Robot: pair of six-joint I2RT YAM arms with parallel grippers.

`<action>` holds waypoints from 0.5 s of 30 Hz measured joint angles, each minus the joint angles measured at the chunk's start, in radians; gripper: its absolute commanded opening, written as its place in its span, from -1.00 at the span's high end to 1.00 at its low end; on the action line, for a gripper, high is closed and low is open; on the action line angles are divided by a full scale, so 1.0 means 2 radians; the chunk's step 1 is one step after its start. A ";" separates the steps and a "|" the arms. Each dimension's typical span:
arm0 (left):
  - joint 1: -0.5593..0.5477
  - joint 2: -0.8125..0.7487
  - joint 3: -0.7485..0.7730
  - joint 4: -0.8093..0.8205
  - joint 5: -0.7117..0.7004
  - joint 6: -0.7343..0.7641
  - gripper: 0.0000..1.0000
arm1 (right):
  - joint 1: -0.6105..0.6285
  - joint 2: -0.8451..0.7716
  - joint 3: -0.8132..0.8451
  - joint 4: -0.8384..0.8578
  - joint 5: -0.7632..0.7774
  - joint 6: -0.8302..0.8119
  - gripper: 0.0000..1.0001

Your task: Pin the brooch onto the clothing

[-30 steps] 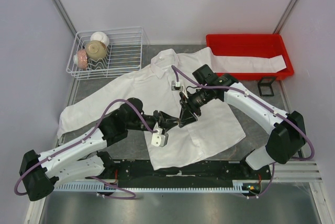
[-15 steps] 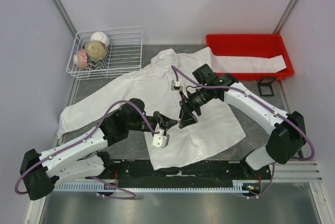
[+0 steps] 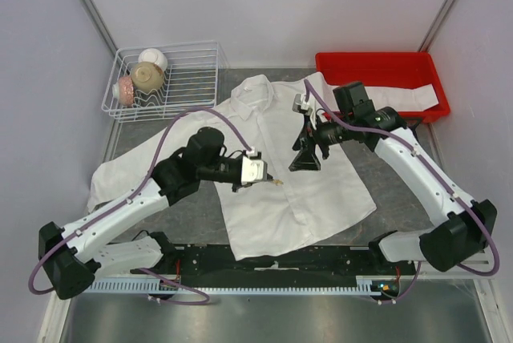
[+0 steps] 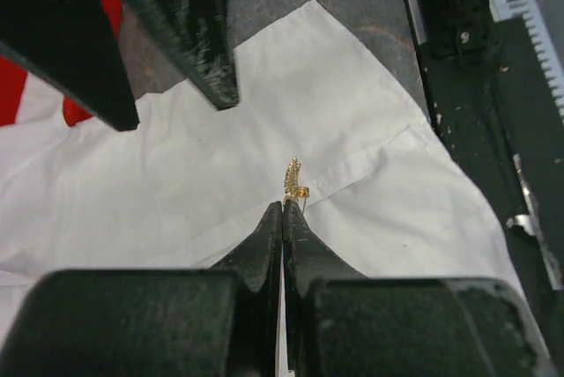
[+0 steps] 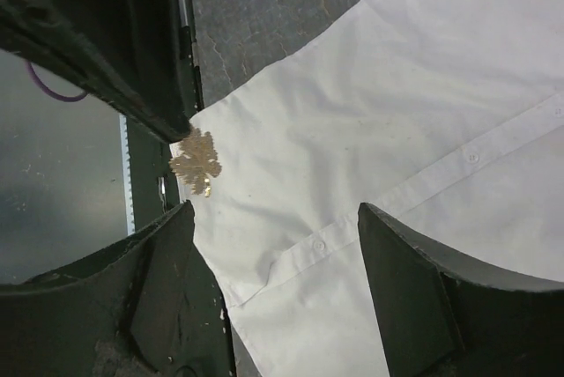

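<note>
The clothing (image 3: pixel 321 191), a white collared shirt, lies flat across the table with its button placket running toward the near edge. The tiny gold brooch (image 4: pixel 294 180) sticks out from the tips of my left gripper (image 4: pixel 283 205), which is shut on it high above the shirt. In the top view the brooch (image 3: pixel 276 182) shows at the left gripper's (image 3: pixel 269 180) tip, over the shirt's left front. My right gripper (image 5: pixel 273 218) hangs open above the shirt (image 5: pixel 370 113), apart from the brooch (image 5: pixel 196 162), which sits near its left finger. Seen from above, the right gripper (image 3: pixel 305 159) is up and to the right of the brooch.
A white wire rack (image 3: pixel 192 78) with bowls stands at the back left. A red tray (image 3: pixel 377 66) holding a white cloth sits at the back right, with a small black stand (image 3: pixel 407 131) in front of it. The shirt's left sleeve (image 3: pixel 120 171) stretches toward the left edge.
My left gripper has shut on the brooch and its wrist has turned and risen. The right gripper has opened wide and drawn back up and to the right, away from the brooch.
</note>
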 measured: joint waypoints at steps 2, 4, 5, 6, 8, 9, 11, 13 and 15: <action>0.017 0.020 0.023 -0.009 0.027 -0.052 0.96 | 0.003 -0.024 -0.014 0.012 -0.002 0.006 -0.47; 0.032 0.037 0.039 -0.016 0.051 -0.098 0.96 | 0.004 -0.042 -0.021 0.022 -0.008 0.014 -0.40; 0.040 0.045 0.045 -0.018 0.063 -0.119 0.96 | 0.004 -0.047 -0.022 0.026 -0.014 0.018 -0.38; 0.045 0.051 0.049 -0.020 0.070 -0.134 0.96 | 0.005 -0.050 -0.023 0.031 -0.017 0.021 -0.37; 0.059 0.065 0.060 -0.028 0.096 -0.168 0.96 | 0.009 -0.053 -0.026 0.037 -0.023 0.028 -0.33; 0.064 0.071 0.063 -0.031 0.105 -0.179 0.96 | 0.012 -0.054 -0.030 0.041 -0.024 0.030 -0.30; 0.074 0.083 0.071 -0.034 0.125 -0.203 0.97 | 0.024 -0.054 -0.039 0.046 -0.026 0.035 -0.27; 0.079 0.089 0.076 -0.035 0.137 -0.219 0.96 | 0.037 -0.054 -0.049 0.051 -0.027 0.043 -0.24; 0.079 0.093 0.080 -0.038 0.148 -0.232 0.96 | 0.047 -0.054 -0.058 0.055 -0.028 0.048 -0.20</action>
